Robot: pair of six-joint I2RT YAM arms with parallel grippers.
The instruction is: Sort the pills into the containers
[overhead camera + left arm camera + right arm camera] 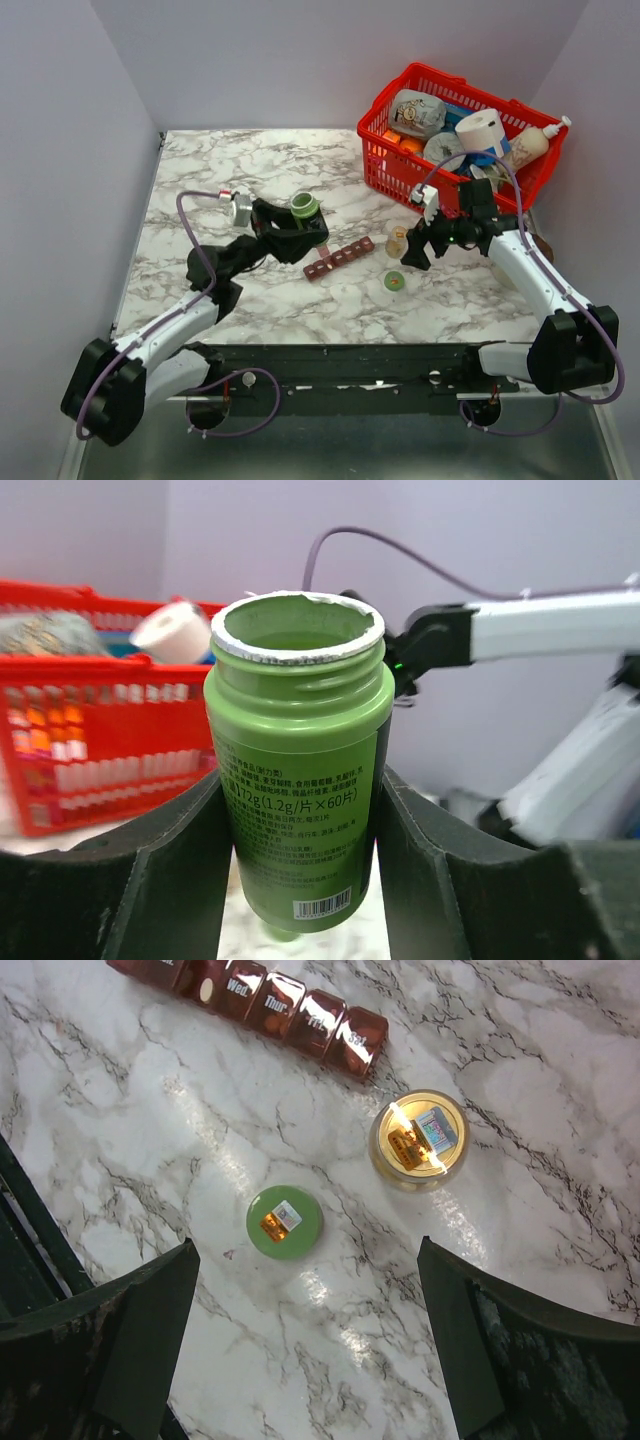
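My left gripper (300,228) is shut on a green pill bottle (305,207) with its cap off. In the left wrist view the bottle (298,750) stands between both fingers (170,870), its open mouth up; I cannot see pills inside. The containers, a reddish-brown strip of small cells (338,258), lie just right of that bottle. In the right wrist view the strip (270,1005) shows day labels and a pale spot in one cell. My right gripper (305,1360) hangs open above the marble, near the loose green cap (285,1222).
A small gold-lidded jar (420,1138) stands right of the strip's end, close to my right gripper (415,255). The green cap (394,281) lies in front of it. A red wire basket (385,160) full of goods fills the back right corner.
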